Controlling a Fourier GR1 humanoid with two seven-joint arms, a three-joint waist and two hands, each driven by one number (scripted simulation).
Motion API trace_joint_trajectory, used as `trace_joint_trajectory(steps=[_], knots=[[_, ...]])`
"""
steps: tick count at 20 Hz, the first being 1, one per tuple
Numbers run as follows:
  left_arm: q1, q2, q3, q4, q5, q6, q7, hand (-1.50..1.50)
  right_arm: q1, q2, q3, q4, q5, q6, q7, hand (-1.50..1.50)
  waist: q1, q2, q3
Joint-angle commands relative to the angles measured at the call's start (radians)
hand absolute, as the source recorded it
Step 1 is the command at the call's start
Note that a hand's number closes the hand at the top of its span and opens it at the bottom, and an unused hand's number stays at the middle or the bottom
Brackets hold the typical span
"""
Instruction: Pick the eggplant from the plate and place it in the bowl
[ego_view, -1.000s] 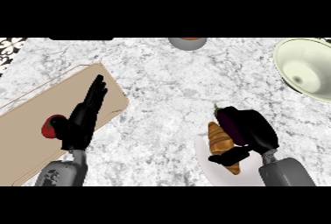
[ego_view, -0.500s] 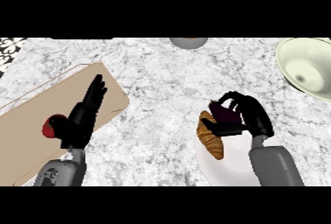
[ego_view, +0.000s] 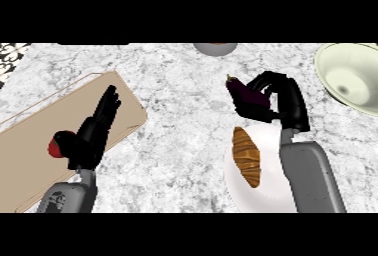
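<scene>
Above the white plate (ego_view: 240, 192) near the counter's (ego_view: 177, 105) front edge, we see the right hand (ego_view: 284, 100) with its fingers curled round the dark purple eggplant (ego_view: 244, 95), lifted off the plate. On that plate lies a croissant (ego_view: 246, 156). Toward the counter's far right corner we find the pale bowl (ego_view: 353, 75), well apart from the eggplant. Over the wooden cutting board (ego_view: 37, 145) on the counter's left side, our left hand (ego_view: 92, 135) rests with straight, released fingers beside a red object (ego_view: 57, 142).
</scene>
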Motion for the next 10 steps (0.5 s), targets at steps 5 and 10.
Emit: trace_joint_trajectory(steps=[5,10], knots=[[0.054,-0.042,-0.03,0.035,-0.043,0.029,-0.076,0.0,-0.154,-0.023,0.074,-0.201,0.228,-0.062,0.236,1.5,-0.008,-0.003,-0.002],[-0.007,-0.045,-0.02,0.014,-0.044,0.041,-0.004,0.0,-0.284,-0.079,0.057,-0.279,0.308,0.077,0.469,1.5,-0.009,-0.003,-0.001]])
